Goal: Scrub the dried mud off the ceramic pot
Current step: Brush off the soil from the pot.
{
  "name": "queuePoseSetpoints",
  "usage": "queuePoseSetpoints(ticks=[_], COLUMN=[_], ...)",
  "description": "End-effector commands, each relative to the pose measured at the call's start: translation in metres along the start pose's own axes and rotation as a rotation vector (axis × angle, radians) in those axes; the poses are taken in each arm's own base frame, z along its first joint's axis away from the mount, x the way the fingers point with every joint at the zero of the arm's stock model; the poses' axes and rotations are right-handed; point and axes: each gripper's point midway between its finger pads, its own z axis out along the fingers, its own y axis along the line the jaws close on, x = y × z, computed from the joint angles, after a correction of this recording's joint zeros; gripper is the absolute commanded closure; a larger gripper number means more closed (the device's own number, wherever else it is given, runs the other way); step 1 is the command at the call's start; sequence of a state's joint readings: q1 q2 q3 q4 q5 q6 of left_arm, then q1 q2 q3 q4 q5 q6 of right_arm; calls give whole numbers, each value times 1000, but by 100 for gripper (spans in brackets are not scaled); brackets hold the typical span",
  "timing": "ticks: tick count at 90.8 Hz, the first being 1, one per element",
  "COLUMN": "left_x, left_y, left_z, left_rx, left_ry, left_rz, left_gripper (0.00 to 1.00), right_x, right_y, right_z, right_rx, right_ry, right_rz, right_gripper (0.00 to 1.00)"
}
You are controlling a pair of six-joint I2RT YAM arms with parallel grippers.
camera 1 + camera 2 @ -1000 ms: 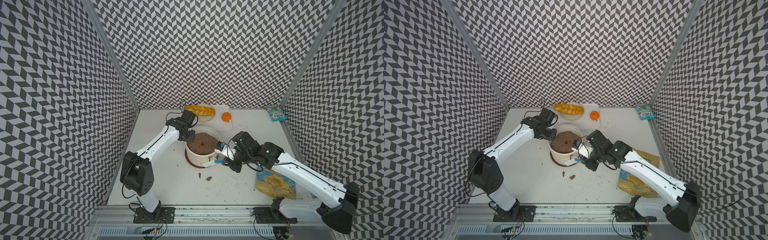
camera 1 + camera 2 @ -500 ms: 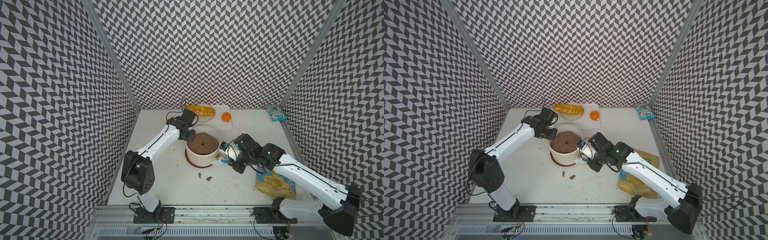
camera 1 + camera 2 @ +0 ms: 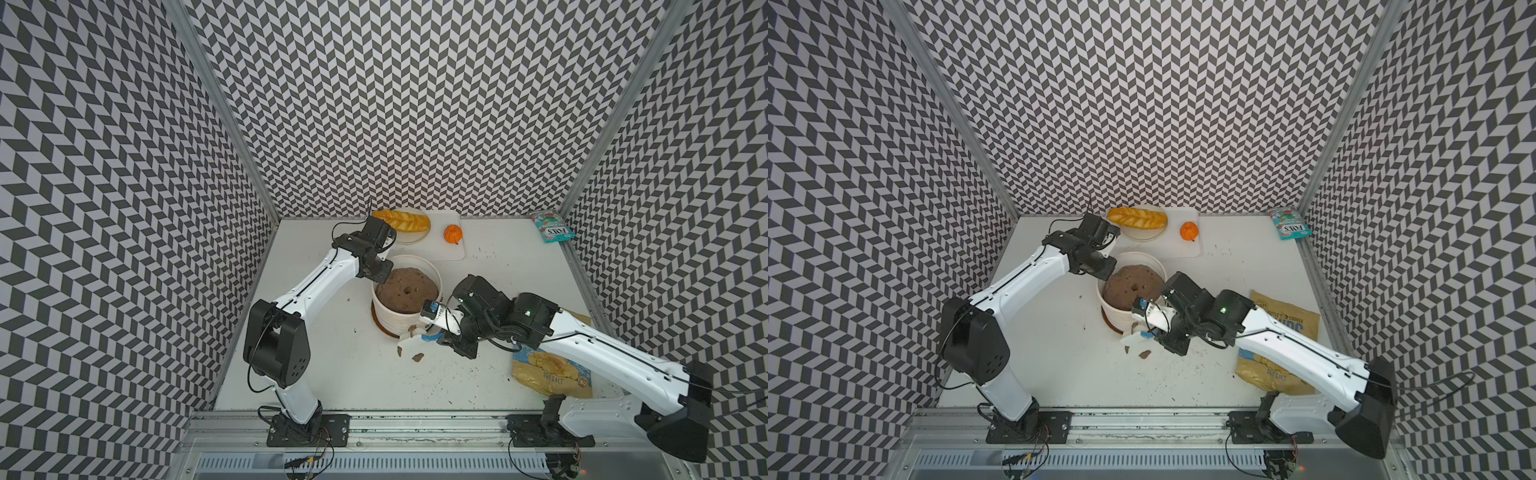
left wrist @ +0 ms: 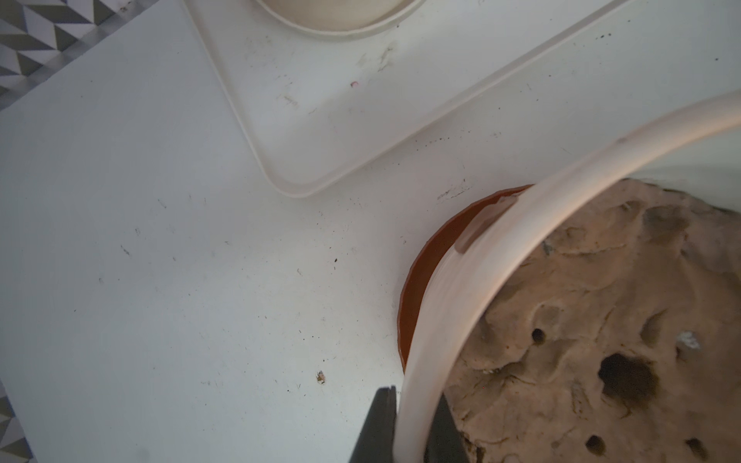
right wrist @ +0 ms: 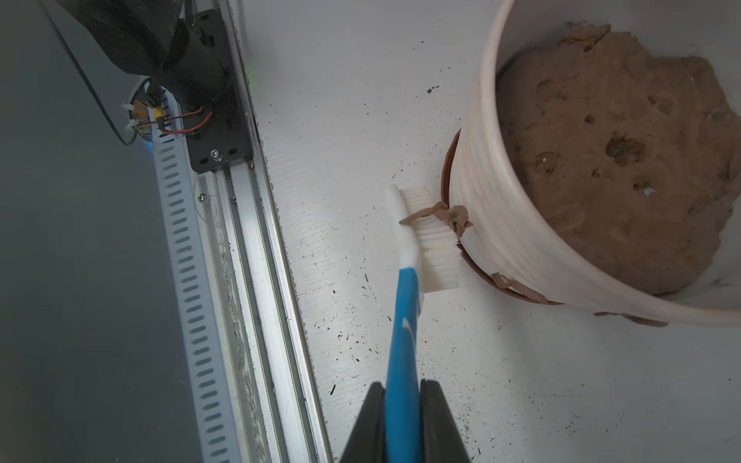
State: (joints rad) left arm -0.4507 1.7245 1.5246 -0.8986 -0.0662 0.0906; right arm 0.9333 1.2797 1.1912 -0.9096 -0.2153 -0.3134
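The white ribbed ceramic pot (image 3: 395, 322) (image 3: 1121, 318) stands mid-table on a terracotta saucer (image 4: 425, 272), filled with brown soil (image 3: 407, 291). My left gripper (image 4: 413, 397) (image 3: 380, 270) is shut on the pot's rim (image 4: 441, 320) at its far left side, one finger inside and one outside. My right gripper (image 5: 403, 387) (image 3: 442, 338) is shut on the blue handle of a white brush (image 5: 405, 320). The bristles (image 5: 435, 240) press the pot's lower front wall (image 5: 501, 224). A blotch of dried mud (image 5: 453, 214) clings there over the bristles. More flakes (image 5: 501, 279) sit on the saucer rim.
Two loose mud flakes (image 3: 417, 356) lie on the table in front of the pot. Behind it a white cutting board (image 3: 453, 249) holds a plate with bread (image 3: 401, 220) and an orange (image 3: 453, 234). A teal packet (image 3: 552, 226) lies back right, a chips bag (image 3: 548, 370) under my right arm.
My right gripper has swept the brush right along the pot's front wall, then back left and lower toward the saucer. The left gripper has held the rim unmoved.
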Motion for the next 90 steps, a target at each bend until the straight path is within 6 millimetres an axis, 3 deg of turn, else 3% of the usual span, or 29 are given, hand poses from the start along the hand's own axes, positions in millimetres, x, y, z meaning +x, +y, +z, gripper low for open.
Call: queuePoseSetpoints(ticks=[1, 26, 47, 61, 75, 90], left_x=[-33, -47, -42, -46, -52, -52], left_y=[-3, -6, -12, -16, -16, -13], left_z=[-17, -17, -5, -8, -16, -18], left_rx=[45, 98, 134, 163, 160, 147], left_ry=[-120, -166, -141, -155, -180, -186], left_rz=[149, 246, 265, 268, 284, 290], left_gripper=[100, 100, 100, 100, 100, 100], right_x=[-24, -32, -7, 12, 31, 35], right_y=[-10, -24, -48, -69, -76, -81], right_z=[1, 2, 9, 10, 17, 14], right_rx=[39, 91, 163, 247, 270, 291], right_ry=[-48, -57, 31, 99, 162, 198], right_rz=[-56, -88, -36, 24, 52, 71], right_gripper=[100, 100, 100, 100, 100, 100])
